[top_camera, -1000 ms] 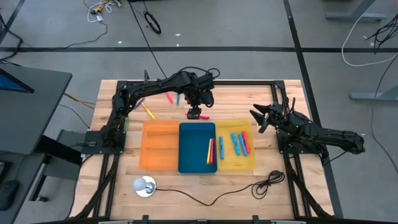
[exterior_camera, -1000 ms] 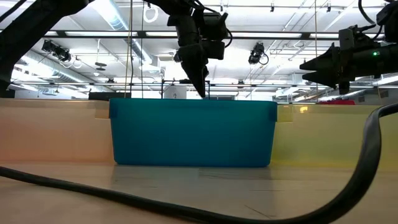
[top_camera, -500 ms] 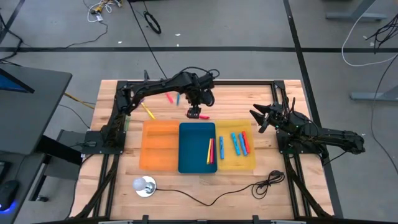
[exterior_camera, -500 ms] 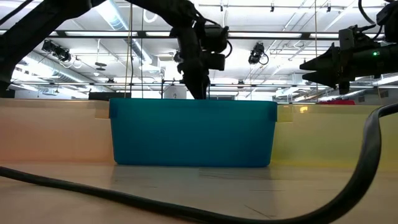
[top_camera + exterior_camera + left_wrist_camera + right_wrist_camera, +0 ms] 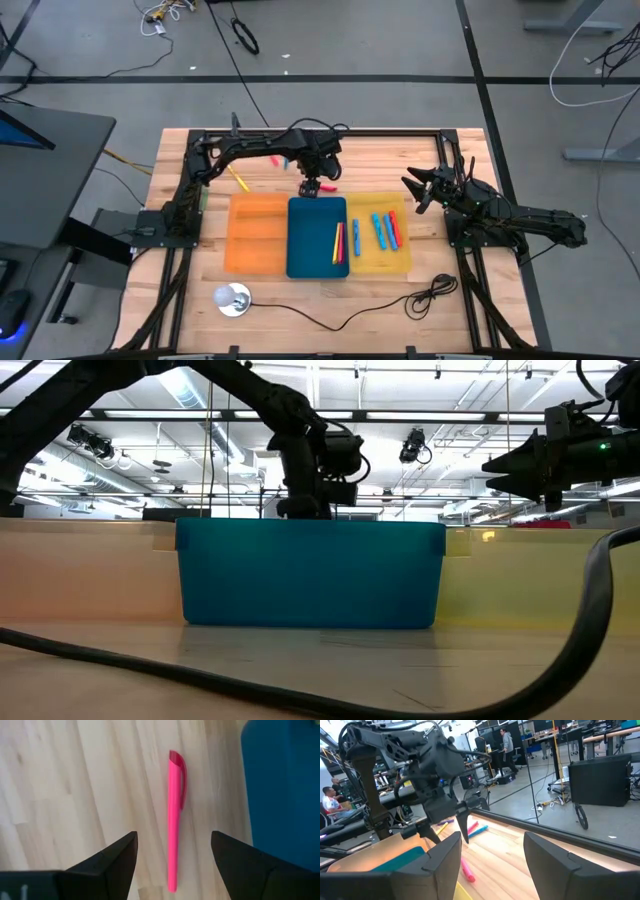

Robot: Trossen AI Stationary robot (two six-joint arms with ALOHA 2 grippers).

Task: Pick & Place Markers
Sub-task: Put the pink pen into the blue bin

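— Left claw (image 5: 172,855)?
— Spread wide, empty. Poised low over a pink marker (image 5: 175,820), one finger (image 5: 107,860) either side, touching nothing. Marker flat on the counter (image 5: 60,780), just beside the rim of the blue tray (image 5: 285,785).

— And from above?
— Left claw (image 5: 312,186) at the far edge of the blue tray (image 5: 310,250), arm reaching in from the counter's left side. Pink marker sticking out to the right of it.

— Right claw (image 5: 412,190)?
— Waiting off the far right corner of the yellow tray (image 5: 400,262), raised, pointed toward the middle. Fingers (image 5: 440,865) parted about halfway, holding nothing.

— Remaining markers?
— Loose ones on the bare wood beyond the trays: a yellow marker (image 5: 238,179) near the orange tray (image 5: 258,235), plus a pink marker and a blue marker (image 5: 285,158) close together under the left arm. Inside the blue tray, a yellow marker (image 5: 336,243) and a red one side by side along its right wall. Inside the yellow tray, blue markers (image 5: 380,231) and one red marker (image 5: 393,229).

— Anything else on the counter?
— Black cable (image 5: 420,297) looping across the near edge; small round pale object (image 5: 231,298) near the front left corner.

— Room?
— Level view: blue tray wall (image 5: 310,575) across the middle, left arm dipping behind it, ceiling lights and ducts beyond. Right wrist view: workshop with desks and monitors, one person standing far back (image 5: 508,742), another seated at the edge (image 5: 330,802).
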